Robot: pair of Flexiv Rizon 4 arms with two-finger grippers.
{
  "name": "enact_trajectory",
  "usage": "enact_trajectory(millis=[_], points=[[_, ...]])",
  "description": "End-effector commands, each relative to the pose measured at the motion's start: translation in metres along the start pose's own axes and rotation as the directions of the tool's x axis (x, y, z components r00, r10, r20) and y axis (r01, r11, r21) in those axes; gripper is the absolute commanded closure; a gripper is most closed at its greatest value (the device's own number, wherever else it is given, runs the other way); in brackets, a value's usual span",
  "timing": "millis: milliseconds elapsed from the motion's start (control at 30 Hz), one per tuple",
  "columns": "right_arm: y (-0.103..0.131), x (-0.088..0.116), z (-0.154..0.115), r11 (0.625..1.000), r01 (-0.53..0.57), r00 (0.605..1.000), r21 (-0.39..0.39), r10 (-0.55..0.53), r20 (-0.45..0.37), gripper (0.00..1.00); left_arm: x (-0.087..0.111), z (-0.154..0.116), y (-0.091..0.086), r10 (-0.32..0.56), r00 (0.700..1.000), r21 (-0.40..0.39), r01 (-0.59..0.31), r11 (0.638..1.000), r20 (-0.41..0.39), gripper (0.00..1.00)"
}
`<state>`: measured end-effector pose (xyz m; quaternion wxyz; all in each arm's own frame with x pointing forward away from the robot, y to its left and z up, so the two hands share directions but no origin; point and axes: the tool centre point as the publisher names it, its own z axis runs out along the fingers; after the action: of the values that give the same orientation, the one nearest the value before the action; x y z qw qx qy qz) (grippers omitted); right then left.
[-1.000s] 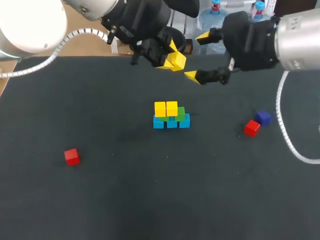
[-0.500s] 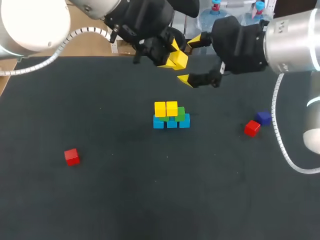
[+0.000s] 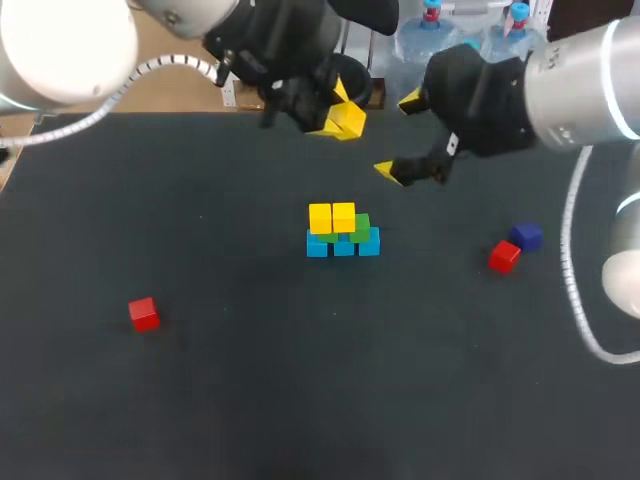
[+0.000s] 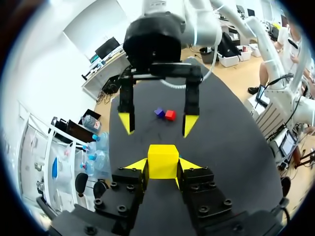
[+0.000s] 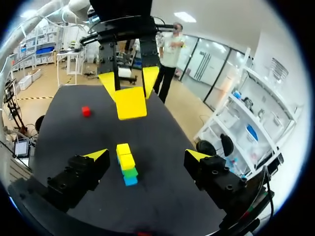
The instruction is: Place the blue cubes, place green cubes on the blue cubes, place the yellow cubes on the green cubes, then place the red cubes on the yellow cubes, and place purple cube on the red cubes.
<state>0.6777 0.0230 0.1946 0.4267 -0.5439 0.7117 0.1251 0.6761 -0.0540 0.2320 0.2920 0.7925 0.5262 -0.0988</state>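
A yellow cube (image 3: 347, 120) hangs in the air behind the stack, and my left gripper (image 3: 336, 110) is shut on it; in the left wrist view the yellow cube (image 4: 163, 161) sits between both fingers. My right gripper (image 3: 399, 136) hovers open and empty just right of it, facing the left gripper (image 5: 129, 81). The stack (image 3: 342, 230) stands mid-table: three blue cubes (image 3: 343, 244) in a row, green cubes (image 3: 361, 223) on them, two yellow cubes (image 3: 332, 216) on top. A red cube (image 3: 504, 256) and a purple cube (image 3: 526, 236) lie at the right. Another red cube (image 3: 144, 313) lies at the left.
The dark table (image 3: 300, 400) has bare room in front of the stack and between the stack and the loose cubes. Both arms crowd the space above the far edge, their grippers close together.
My right gripper swung left, then came back right and lower, nearer the stack. The left gripper kept the yellow cube and hardly moved.
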Motion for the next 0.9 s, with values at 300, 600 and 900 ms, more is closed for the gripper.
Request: enact_trajectory(millis=[300, 600, 900], points=[[-0.001, -0.007, -0.016, 0.997, -0.003, 0.999, -0.074, 0.0, -0.042, 0.0, 0.004, 0.005, -0.003, 0.001, 0.999, 0.011, -0.001, 1.0, -0.036, 1.0], [-0.001, -0.007, -0.016, 0.997, -0.003, 0.999, -0.074, 0.0, -0.042, 0.0, 0.013, 0.01, -0.01, 0.0, 0.998, 0.041, 0.002, 0.999, -0.06, 1.0], [-0.014, -0.029, -0.077, 0.996, 0.01, 0.999, 0.086, -0.006, -0.045, 0.0, 0.022, 0.009, -0.013, -0.017, 0.997, 0.048, 0.021, 0.999, -0.078, 1.0]])
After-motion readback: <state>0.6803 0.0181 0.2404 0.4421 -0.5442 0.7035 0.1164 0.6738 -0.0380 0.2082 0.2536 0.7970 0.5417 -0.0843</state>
